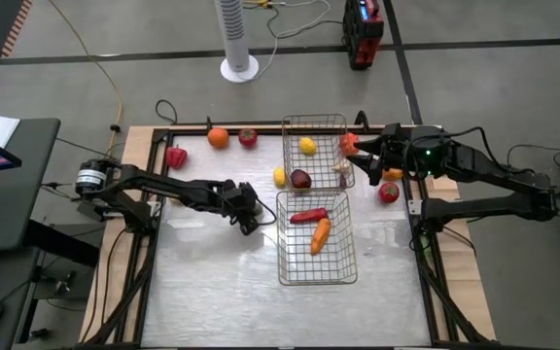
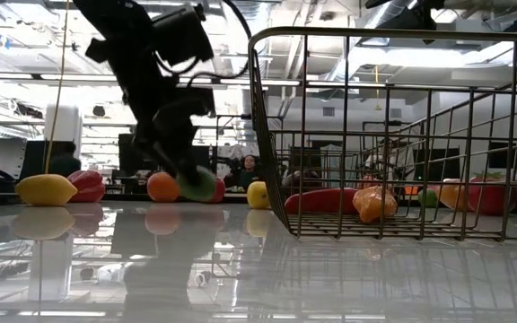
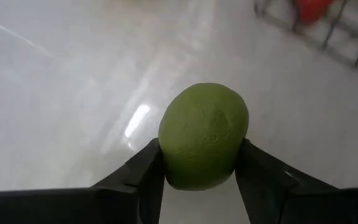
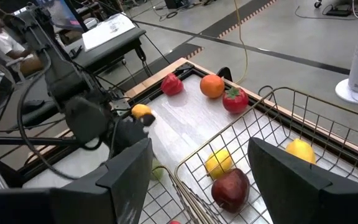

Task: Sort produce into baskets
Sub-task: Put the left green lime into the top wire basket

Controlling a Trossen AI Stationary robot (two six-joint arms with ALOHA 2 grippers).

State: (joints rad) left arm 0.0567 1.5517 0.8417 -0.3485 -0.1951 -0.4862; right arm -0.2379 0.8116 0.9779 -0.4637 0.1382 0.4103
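**Left gripper clamps a lime beside the near basket; right gripper waits open over the far one**

The left gripper (image 1: 250, 216) has its two fingers pressed against the sides of a green lime (image 3: 204, 135). The left wrist view shows this plainly; from above the lime is hidden under the gripper. In the low view the lime (image 2: 196, 184) hangs just above the table (image 1: 212, 282).

Two wire baskets sit to the right of that gripper. The near basket (image 1: 285, 267), just beside it, holds two things: a red pepper (image 1: 308, 215) and a carrot (image 1: 320, 235). The far basket (image 1: 288, 131), beyond it, holds a yellow lemon (image 1: 307, 146), a dark red apple (image 1: 301, 179) and pale garlic (image 1: 341, 167).

The right gripper (image 1: 352, 148) hovers at the far basket's right edge, fingers (image 4: 126, 171) spread wide with nothing between them.

Loose on the table, counted from above: another lemon (image 1: 280, 176) between the left gripper and the far basket; beyond the left gripper, a second red pepper (image 1: 176, 156), an orange (image 1: 219, 137) and a tomato (image 1: 248, 137); by the right arm, a red fruit (image 1: 388, 192) and an orange-coloured piece (image 1: 393, 174) partly under the arm, kind unclear.

The low view adds a third lemon (image 2: 46, 189) far to the left, which I cannot find from above. The right wrist view shows an orange-yellow piece (image 4: 141, 111) by the left arm, kind unclear.
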